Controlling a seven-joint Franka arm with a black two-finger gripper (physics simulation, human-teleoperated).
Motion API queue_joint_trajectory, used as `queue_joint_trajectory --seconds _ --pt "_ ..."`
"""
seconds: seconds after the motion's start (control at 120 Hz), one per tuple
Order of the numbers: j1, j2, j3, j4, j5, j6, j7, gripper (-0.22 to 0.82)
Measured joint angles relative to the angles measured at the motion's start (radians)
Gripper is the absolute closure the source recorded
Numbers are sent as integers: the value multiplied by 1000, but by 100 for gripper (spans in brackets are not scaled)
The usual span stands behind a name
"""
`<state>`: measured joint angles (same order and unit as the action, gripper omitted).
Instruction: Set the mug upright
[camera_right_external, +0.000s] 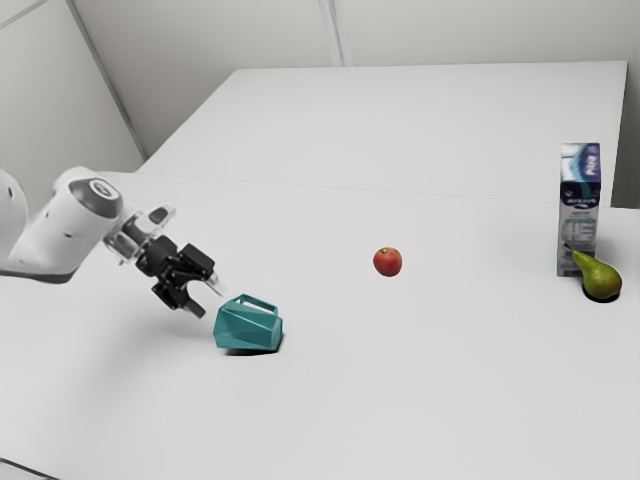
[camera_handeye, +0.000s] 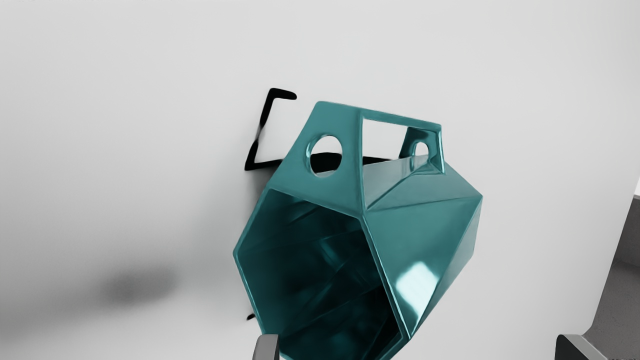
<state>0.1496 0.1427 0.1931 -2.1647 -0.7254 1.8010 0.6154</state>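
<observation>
Pale walls (camera_right_external: 480, 30) back one white counter (camera_right_external: 450, 400), which my one white arm (camera_right_external: 85, 210) reaches over from the exterior view's left. One tall carton (camera_right_external: 580, 215) stands toward the exterior view's right, while my jaws (camera_right_external: 210, 300), released and spread wide, are at the mouth of one teal mug (camera_right_external: 248, 328), on its side, handle up. Smaller still: one green pear (camera_right_external: 600, 278) by the carton, one red apple (camera_right_external: 388, 262) between mug and carton.

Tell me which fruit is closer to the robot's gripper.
The apple: red, round and by itself, nearer the gripper than the green pear, which sits by the carton.
</observation>
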Motion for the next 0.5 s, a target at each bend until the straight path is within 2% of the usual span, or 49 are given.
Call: queue_joint_trajectory --seconds 0.242,0.5 --pt "-5 23 -18 -13 -29 20 38 1" --pt "-8 22 -67 -40 -72 44 64 4"
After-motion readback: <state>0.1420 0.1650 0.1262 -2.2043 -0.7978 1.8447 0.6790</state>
